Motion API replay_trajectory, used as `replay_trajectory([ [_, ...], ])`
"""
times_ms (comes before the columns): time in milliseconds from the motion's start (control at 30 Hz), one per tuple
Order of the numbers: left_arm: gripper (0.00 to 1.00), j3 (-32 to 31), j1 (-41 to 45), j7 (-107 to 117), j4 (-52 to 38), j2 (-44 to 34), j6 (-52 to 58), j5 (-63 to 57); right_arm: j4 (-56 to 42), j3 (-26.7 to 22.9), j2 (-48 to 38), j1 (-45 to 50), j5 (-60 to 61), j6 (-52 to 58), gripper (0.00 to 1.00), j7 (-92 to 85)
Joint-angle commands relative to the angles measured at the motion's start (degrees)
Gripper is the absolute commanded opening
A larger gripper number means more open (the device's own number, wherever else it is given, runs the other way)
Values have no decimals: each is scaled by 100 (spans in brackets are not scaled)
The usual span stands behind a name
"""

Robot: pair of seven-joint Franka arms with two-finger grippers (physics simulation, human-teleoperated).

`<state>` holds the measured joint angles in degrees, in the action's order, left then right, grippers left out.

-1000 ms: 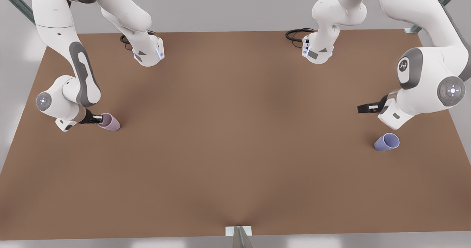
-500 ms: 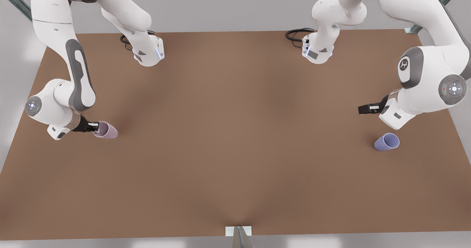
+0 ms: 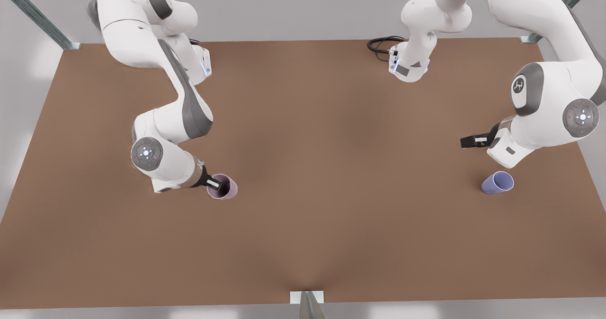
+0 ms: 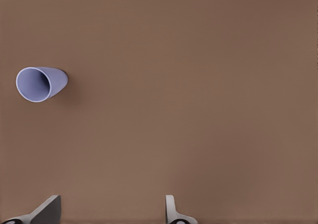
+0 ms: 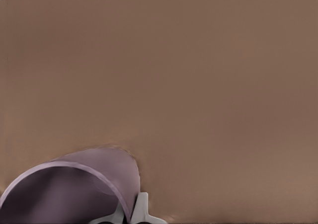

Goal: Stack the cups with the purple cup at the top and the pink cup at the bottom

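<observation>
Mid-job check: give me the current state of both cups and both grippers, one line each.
pink cup: gripped at its rim, mouth up, on the front view's left.
purple cup: free on the table, apart from the pink cup.
right gripper: shut on the pink cup's wall.
left gripper: open, waiting above the table near the purple cup.

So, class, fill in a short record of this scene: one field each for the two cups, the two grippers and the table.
pink cup: held at its rim, toward the front view's left
purple cup: free on the table, by the front view's right
right gripper: shut on the pink cup's wall
left gripper: open, near the purple cup, waiting
table: brown
</observation>
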<state>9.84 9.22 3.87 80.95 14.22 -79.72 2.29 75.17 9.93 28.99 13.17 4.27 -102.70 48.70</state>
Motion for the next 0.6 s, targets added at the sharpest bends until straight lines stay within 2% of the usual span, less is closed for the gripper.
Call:
replay_trajectory([
  [0, 100, 0, -8, 0, 0, 2, 0, -1, -151, 0, 89, 89, -14, 13, 21, 156],
  [67, 100, 0, 1, 0, 0, -7, 0, -1, -731, 0, 484, 607, -14, -75, 21, 623],
  [133, 100, 0, 1, 0, 0, -7, 0, 8, -1803, 26, 1196, 1056, 74, -83, 21, 1176],
  [233, 100, 0, -8, 9, 0, -24, 0, -1, -2146, 369, 1671, 1249, 74, -962, 21, 1432],
  [300, 100, 0, -8, 18, -36, -24, 17, -1, -2691, 413, 2154, 1460, 56, -1041, 21, 1440],
  [400, 100, 0, 1, 18, -44, -16, 9, -9, -2920, 220, 2716, 1864, 12, -1305, 21, 1423],
  [567, 100, 0, -8, 18, -44, -24, 9, -1, -2938, 106, 3086, 2277, -831, -1200, 21, 1414],
])
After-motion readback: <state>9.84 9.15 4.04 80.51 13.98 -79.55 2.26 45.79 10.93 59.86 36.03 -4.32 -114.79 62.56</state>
